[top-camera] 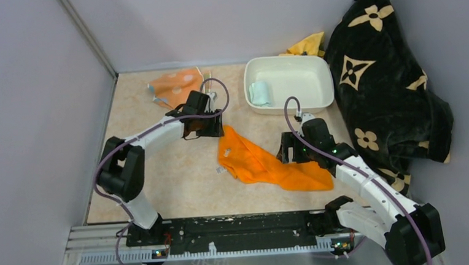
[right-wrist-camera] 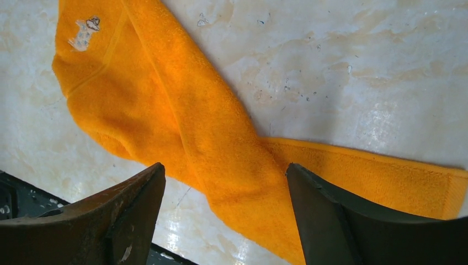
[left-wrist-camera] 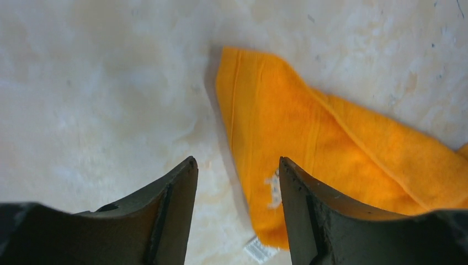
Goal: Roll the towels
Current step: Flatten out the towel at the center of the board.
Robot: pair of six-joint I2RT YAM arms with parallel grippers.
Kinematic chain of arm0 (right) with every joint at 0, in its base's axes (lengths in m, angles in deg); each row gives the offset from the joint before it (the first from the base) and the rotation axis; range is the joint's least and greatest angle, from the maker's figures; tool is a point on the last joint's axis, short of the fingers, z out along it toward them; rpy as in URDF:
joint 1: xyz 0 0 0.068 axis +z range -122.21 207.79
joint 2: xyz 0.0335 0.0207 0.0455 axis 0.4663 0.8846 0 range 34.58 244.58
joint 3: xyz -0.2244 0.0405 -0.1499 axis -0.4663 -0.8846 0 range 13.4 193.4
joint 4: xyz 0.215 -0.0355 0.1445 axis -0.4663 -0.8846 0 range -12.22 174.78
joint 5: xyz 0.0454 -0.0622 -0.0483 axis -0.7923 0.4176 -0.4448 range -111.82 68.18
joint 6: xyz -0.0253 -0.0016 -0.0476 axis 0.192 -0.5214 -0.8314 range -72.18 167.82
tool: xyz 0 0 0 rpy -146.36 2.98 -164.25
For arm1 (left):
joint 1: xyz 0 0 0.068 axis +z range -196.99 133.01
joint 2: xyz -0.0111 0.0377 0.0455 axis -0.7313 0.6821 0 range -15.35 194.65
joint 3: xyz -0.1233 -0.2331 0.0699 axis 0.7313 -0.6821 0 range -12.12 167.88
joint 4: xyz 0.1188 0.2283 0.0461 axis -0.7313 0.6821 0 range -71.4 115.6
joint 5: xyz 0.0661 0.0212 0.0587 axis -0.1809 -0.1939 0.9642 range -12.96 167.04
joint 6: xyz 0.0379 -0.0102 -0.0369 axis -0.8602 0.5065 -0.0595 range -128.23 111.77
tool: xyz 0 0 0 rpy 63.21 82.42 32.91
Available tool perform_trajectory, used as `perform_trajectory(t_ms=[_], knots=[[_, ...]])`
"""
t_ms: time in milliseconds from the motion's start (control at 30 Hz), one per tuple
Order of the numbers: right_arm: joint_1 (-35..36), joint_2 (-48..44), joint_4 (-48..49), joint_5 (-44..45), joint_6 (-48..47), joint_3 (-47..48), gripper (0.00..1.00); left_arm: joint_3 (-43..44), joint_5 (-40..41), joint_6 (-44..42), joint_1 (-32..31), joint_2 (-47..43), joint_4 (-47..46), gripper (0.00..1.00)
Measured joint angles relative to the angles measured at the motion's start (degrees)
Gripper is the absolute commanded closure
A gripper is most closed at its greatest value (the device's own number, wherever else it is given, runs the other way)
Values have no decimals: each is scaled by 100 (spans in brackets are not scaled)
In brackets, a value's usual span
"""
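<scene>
Item one, nearest: orange towel [top-camera: 271, 164], table centre running toward 4 o'clock, twisted and flat, not yet rolled. My right pincer [right-wrist-camera: 226, 168] hangs over its middle, jaws wide, holding nothing. My left pincer [left-wrist-camera: 237, 163] hovers at its 11 o'clock corner, jaws well apart, also holding nothing. Item two, 1 o'clock: mint towel [top-camera: 258, 94], apparently rolled, lying inside the white tub [top-camera: 289, 60]; I count it done. Item three, far 11 o'clock: dotted towel [top-camera: 177, 87], crumpled, untouched. By my tally: one finished, two remaining.
</scene>
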Motion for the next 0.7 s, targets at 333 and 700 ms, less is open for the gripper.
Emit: perform_trajectory(t_ms=[333, 700], knots=[[0, -55, -109, 61, 214, 0, 20, 1189, -94, -619, -2, 1512, -42, 46], [0, -103, -195, -33, 293, 0, 22, 1386, 24, -857, -9, 1781, 79, 97]])
